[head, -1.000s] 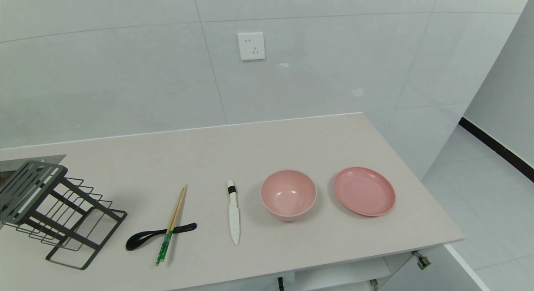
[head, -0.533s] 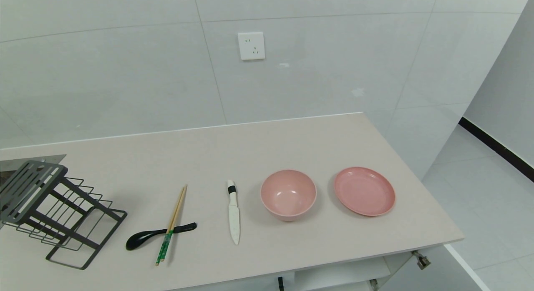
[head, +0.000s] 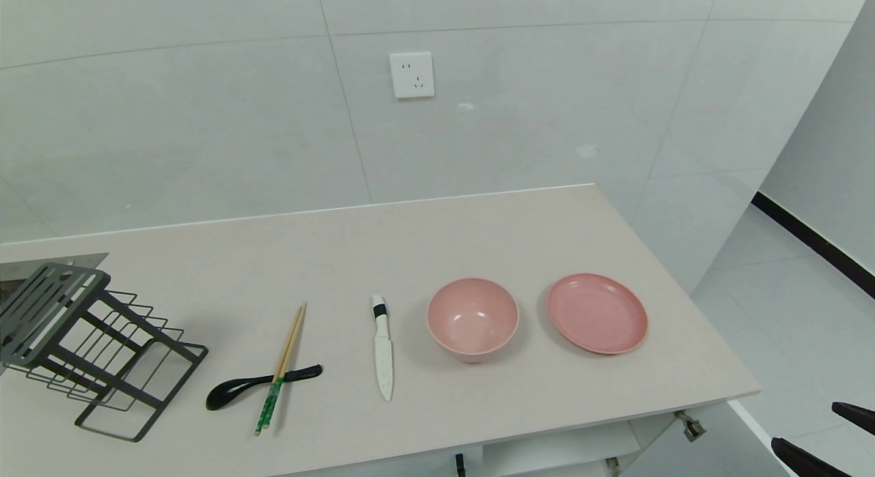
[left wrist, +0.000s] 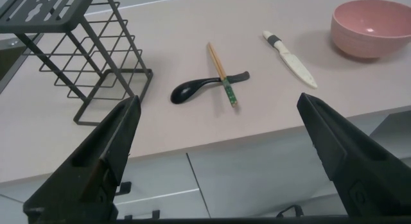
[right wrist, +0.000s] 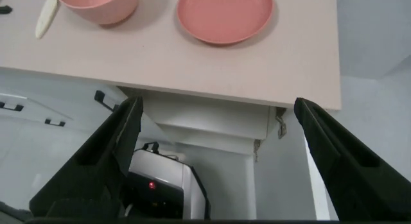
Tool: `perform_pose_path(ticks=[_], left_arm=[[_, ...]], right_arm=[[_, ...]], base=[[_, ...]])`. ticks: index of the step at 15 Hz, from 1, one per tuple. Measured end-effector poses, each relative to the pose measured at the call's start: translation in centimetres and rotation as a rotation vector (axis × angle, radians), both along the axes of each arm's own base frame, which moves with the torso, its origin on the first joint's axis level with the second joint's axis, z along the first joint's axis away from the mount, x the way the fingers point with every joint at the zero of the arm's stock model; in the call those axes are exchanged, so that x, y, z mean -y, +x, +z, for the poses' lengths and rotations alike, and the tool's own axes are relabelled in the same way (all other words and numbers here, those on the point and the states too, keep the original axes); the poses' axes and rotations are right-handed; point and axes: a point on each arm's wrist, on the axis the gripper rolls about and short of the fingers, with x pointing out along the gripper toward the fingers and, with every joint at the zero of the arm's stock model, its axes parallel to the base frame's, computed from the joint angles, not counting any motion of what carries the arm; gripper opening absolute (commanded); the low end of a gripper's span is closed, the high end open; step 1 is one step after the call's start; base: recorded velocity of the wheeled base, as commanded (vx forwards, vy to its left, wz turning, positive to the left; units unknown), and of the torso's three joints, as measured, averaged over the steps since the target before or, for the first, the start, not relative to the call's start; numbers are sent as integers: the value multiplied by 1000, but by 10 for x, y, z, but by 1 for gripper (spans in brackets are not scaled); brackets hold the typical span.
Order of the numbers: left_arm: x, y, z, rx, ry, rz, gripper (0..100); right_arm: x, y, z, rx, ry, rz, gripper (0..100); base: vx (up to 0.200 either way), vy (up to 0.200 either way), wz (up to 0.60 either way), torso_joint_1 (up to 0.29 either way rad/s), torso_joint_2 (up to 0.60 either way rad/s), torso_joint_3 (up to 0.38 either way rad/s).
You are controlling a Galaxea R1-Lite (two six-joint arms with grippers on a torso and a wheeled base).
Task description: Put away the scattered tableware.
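Opening step, nothing picked yet. Spoon under chopsticks near rack; knife, bowl, plate along bench front. Left end effector, right end effector both spread wide, empty, low off bench edge. You likely raise one first, pick nearest piece.

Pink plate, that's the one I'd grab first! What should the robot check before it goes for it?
1. Right hand open: ok, spread wide.
2. Right hand over the pink plate: not ok, it hangs off the counter, past its near right corner.
3. Plate free of other things: ok, nothing lies on it and a gap parts it from the pink bowl.
4. Plate lies flat: ok.
5. Rack slot fits the plate: cannot tell.
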Motion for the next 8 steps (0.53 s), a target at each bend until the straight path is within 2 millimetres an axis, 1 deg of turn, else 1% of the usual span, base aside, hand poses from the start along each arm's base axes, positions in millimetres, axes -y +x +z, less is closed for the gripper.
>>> perform_pose_path(ticks=[4,8], left_arm=[[0,0,0,0,-2,-1,100],[0,0,0,0,-3,0,100]], right_arm=[[-5,29,-4,-18,-19,12,100],[-10,51,-15,-78,-40,45,100]], base=[[0,0,0,0,0,0],[0,0,0,0,0,0]])
